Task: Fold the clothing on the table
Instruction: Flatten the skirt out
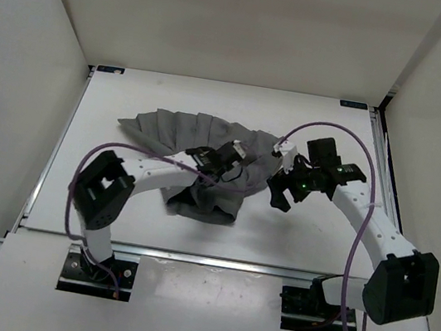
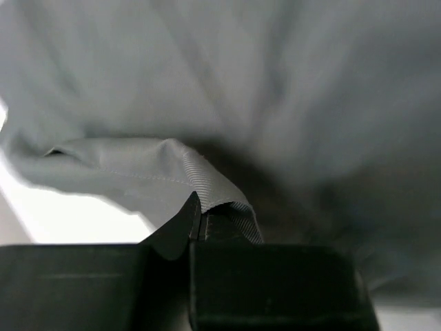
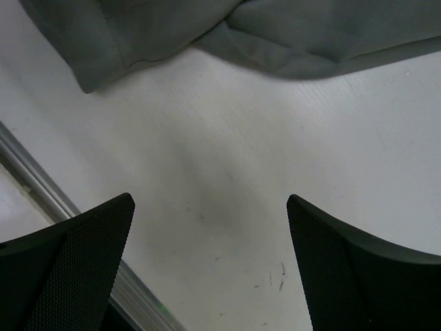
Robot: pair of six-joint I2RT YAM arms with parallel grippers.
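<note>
Item: clothing (image 1: 177, 129), grey pleated fabric, one piece. Top view: it lies mid-tabletop (image 1: 317, 244), pleats fanned toward the far wall, with a bunched, doubled mass at the near side under the left arm; not yet a neat fold. The left hand (image 1: 219, 162) sits on the middle of the cloth. The right hand (image 1: 281, 194) hangs just beside the cloth's right edge, over bare surface. Left wrist view: left hand (image 2: 200, 222) pressed together, pinching a stitched edge of the clothing (image 2: 289, 89); that edge curls up between the fingers, and the rest drapes slack beyond, blurred. Right wrist view: right hand (image 3: 210, 231) spread wide, holding nothing, above bare tabletop (image 3: 227, 152). Edges of the clothing (image 3: 131, 31) lie along the top of this view, near the fingers but apart from them. A grey strip, likely the rail (image 3: 41, 183), runs at lower left. Handling, judged: light, soft and limp, with no stiffness to keep a shape, so a lifted corner will sag and drag the layers beneath. The pleats are likely to splay or bunch unless pulled along their length. The weave looks matte, not slippery, and the thin edge wants a firm pinch. Not fragile. Where to take hold: the stitched edge or band, at the corners, one hand at each, so the cloth spans taut between them. The right hand's nearest candidate is the free edge ahead of it.
</note>
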